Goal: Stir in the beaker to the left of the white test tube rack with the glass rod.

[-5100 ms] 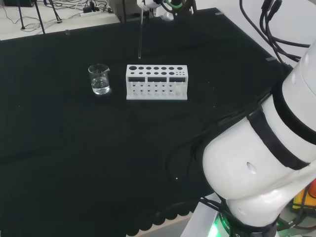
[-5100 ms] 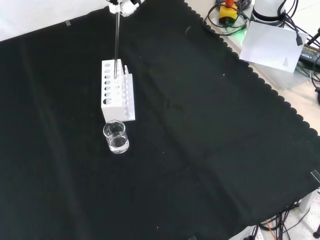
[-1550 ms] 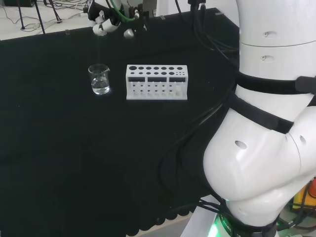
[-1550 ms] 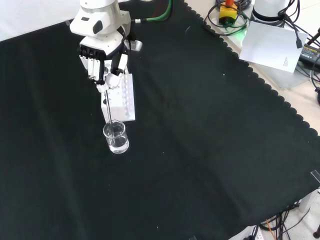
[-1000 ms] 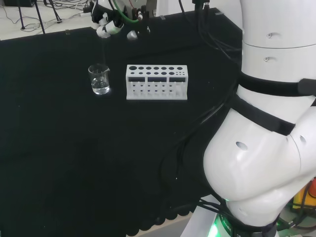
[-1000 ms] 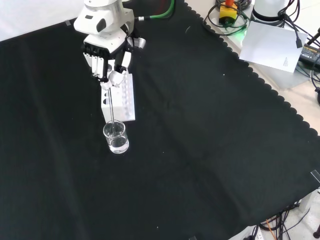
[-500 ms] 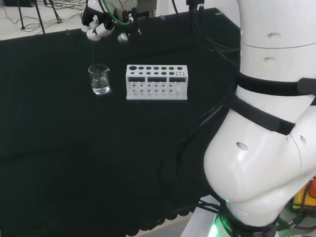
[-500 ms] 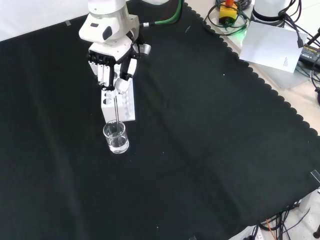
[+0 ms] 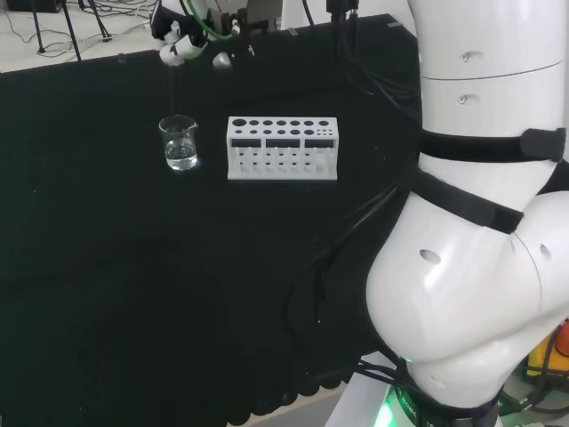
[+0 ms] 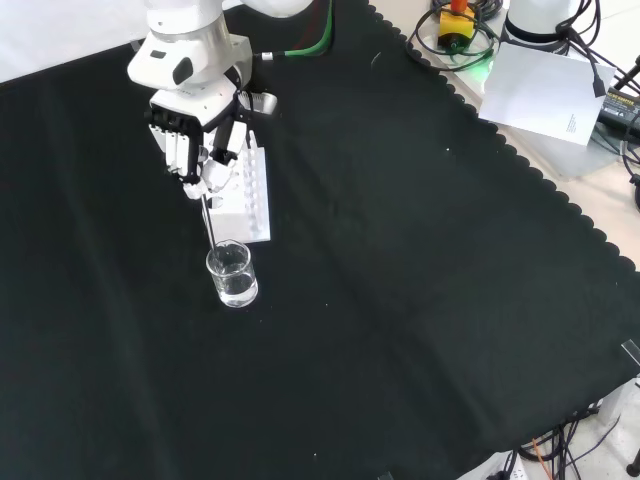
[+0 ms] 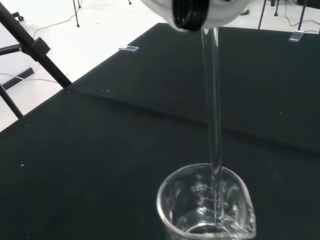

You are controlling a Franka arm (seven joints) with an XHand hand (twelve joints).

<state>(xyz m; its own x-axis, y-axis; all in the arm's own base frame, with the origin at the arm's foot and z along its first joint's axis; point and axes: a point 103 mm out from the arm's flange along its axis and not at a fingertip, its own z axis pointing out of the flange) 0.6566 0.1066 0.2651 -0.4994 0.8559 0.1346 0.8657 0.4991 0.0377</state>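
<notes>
black cloth (image 10: 420, 300) over the bench, pale floor and cables behind. one beaker (image 10: 231, 275), one white rack (image 10: 246, 198) just beside it, one glass rod (image 11: 212, 125) pinched in the hand (image 10: 195, 150), tip inside the beaker.

The beaker (image 11: 206, 210) base is cut off; the glass rod (image 11: 212, 125) top hides behind the blurred hand (image 11: 200, 12).

one clear glass beaker (image 10: 231, 275) below the hand, one thin clear glass rod (image 11: 213, 125) in it, one white plastic test tube rack (image 9: 283, 148) just beside the beaker.
</notes>
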